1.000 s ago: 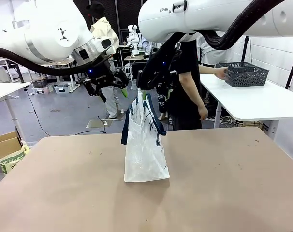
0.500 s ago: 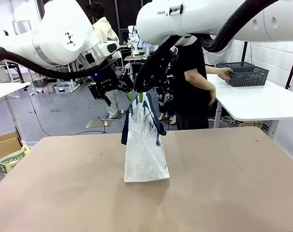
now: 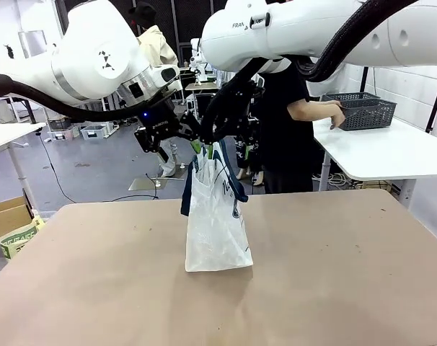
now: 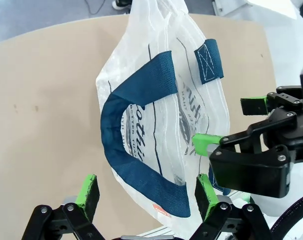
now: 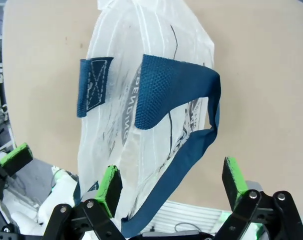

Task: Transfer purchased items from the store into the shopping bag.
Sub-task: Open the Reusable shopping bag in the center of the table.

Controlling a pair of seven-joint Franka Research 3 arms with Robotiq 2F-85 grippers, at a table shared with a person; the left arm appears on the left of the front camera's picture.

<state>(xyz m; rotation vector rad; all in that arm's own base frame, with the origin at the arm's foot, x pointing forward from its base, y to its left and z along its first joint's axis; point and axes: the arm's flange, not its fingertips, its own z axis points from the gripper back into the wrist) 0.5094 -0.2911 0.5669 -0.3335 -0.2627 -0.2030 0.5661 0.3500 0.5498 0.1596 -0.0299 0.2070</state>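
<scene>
The shopping bag (image 3: pixel 217 231) is translucent white with navy straps (image 4: pixel 141 82) and dark script; the far-right basket (image 3: pixel 370 112) is dark grey, slotted.

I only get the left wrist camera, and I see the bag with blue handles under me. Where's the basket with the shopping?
Observer: The dark grey basket sits on a white side table, beyond the brown table, on the robot's right.
Operator: Is anybody touching it?
Observer: Yes, a person's hand is at its end.
Operator: Is the other gripper holding my bag?
Observer: No. Its own wrist camera shows the right gripper wide open above the shopping bag, gripping nothing.
</scene>
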